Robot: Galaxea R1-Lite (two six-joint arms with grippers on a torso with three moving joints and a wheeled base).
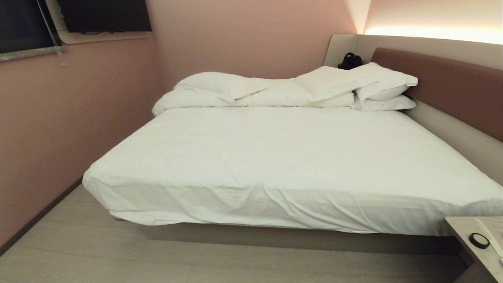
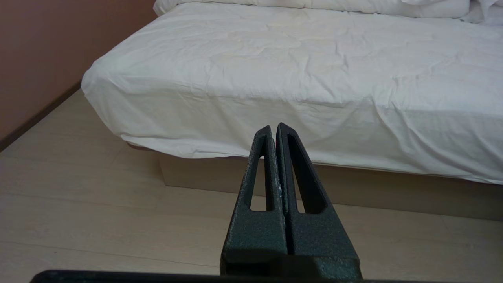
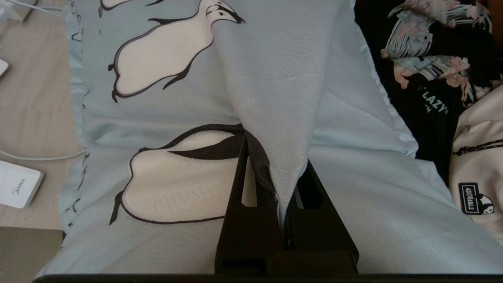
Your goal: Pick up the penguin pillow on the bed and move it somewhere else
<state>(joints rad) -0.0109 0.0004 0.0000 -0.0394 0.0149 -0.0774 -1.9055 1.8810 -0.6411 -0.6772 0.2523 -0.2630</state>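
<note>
In the corner of a pink-walled room, the bed (image 1: pixel 283 157) fills most of the head view. Its white sheet is stretched flat with light wrinkles and hangs over the near edge. A folded white duvet (image 1: pixel 251 96) lies across the far end, with white pillows (image 1: pixel 387 88) stacked against the brown padded headboard (image 1: pixel 452 84). A dark object (image 1: pixel 351 61) sits on the ledge behind the pillows; what it is cannot be told. A light wood side table (image 1: pixel 467 232) shows at the lower right corner of the head view, bearing a small black ring (image 1: pixel 479 240). Neither arm appears in the head view.

The penguin pillow (image 3: pixel 165 118) is not on the bed sheet as seen from the head. It appears only in the right wrist view, light blue with black-and-white penguins, filling most of that picture. Beside it on one side lies a wood surface with a white Midea-marked device (image 3: pixel 17 188) and a white cable; on the other side lie dark floral-print clothing (image 3: pixel 428 70) and a cream item with a panda patch (image 3: pixel 477 196).

The right gripper (image 3: pixel 281 188) is clamped on a raised fold of the penguin pillow's fabric, which runs up in a ridge from between the black fingers.

The left gripper (image 2: pixel 274 131) hangs low above the pale wood floor (image 2: pixel 98 204), facing the bed's near side, fingers pressed together with nothing between them.
</note>
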